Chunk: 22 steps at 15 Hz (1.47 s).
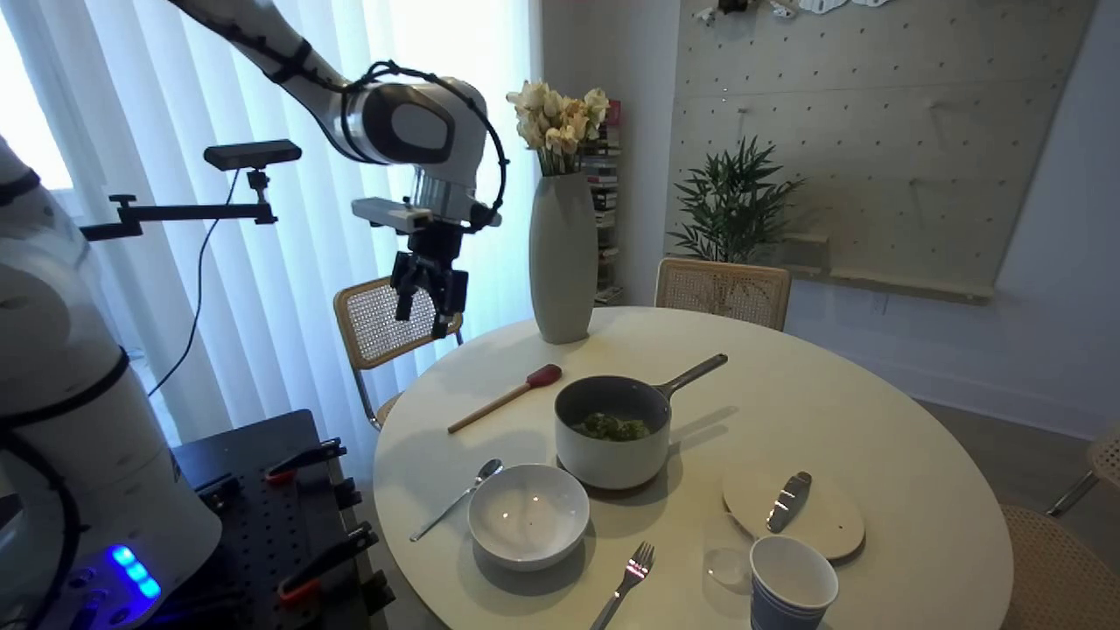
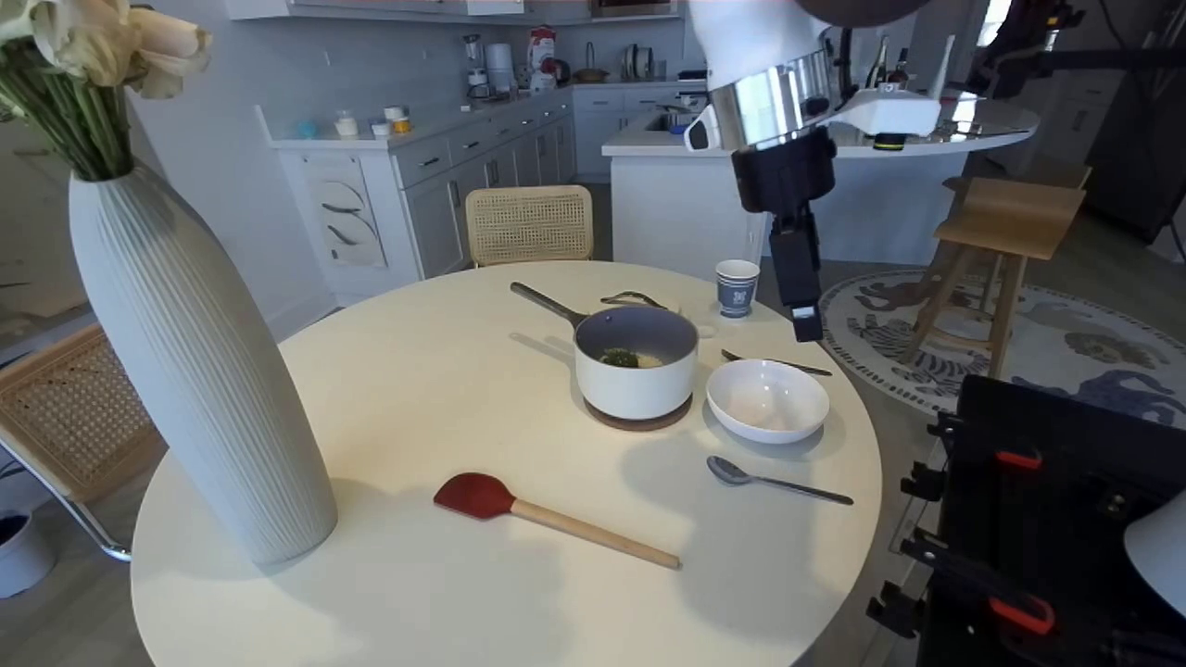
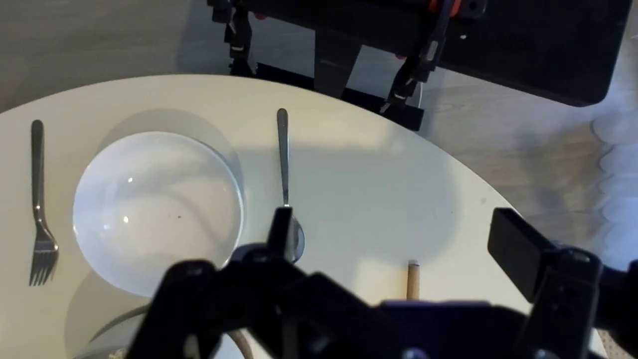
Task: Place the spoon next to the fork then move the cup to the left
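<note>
The silver spoon (image 1: pixel 456 501) lies on the round table beside the white bowl; it also shows in an exterior view (image 2: pixel 778 481) and the wrist view (image 3: pixel 283 149). The silver fork (image 1: pixel 625 584) lies on the bowl's opposite side, also in the wrist view (image 3: pixel 37 164). The cup (image 2: pixel 737 289), white inside with a blue-and-white outside, stands upright past the fork; it shows in both exterior views (image 1: pixel 794 582) but not the wrist view. My gripper (image 1: pixel 423 322) is open and empty, high above the table. In the wrist view (image 3: pixel 394 224) one finger covers part of the spoon's head.
The white bowl (image 1: pixel 528 516) sits between spoon and fork. A pot (image 1: pixel 612 446) with a long handle stands behind it. A red spatula (image 2: pixel 556 519), a tall vase (image 1: pixel 564 254), a board with a knife (image 1: pixel 790 501) and a clear glass (image 1: pixel 726 564) are also on the table.
</note>
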{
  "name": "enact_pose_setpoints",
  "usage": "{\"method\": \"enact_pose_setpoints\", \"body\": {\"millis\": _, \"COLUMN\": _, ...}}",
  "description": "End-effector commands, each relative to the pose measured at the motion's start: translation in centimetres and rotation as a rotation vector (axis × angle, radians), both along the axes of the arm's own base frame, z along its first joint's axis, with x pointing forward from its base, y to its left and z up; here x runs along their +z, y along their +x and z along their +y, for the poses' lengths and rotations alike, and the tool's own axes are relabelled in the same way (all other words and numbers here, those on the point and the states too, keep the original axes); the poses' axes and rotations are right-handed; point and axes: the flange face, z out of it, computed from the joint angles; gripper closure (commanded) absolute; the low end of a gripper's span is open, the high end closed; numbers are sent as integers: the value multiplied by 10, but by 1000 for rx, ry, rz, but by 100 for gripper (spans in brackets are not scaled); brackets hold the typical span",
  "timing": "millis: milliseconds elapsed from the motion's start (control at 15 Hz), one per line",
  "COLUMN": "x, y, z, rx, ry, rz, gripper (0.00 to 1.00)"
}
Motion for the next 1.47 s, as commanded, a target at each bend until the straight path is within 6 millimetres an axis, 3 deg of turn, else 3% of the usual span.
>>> {"method": "enact_pose_setpoints", "body": {"millis": 0, "x": -29, "y": 31, "z": -16, "rx": 106, "ry": 15, "rz": 41, "gripper": 0}}
{"method": "enact_pose_setpoints", "body": {"millis": 267, "x": -59, "y": 48, "z": -23, "rx": 220, "ry": 34, "rz": 73, "gripper": 0}}
{"method": "enact_pose_setpoints", "body": {"millis": 533, "x": -80, "y": 54, "z": -15, "rx": 296, "ry": 52, "rz": 89, "gripper": 0}}
{"method": "enact_pose_setpoints", "body": {"millis": 1400, "x": -122, "y": 26, "z": 10, "rx": 245, "ry": -26, "rz": 78, "gripper": 0}}
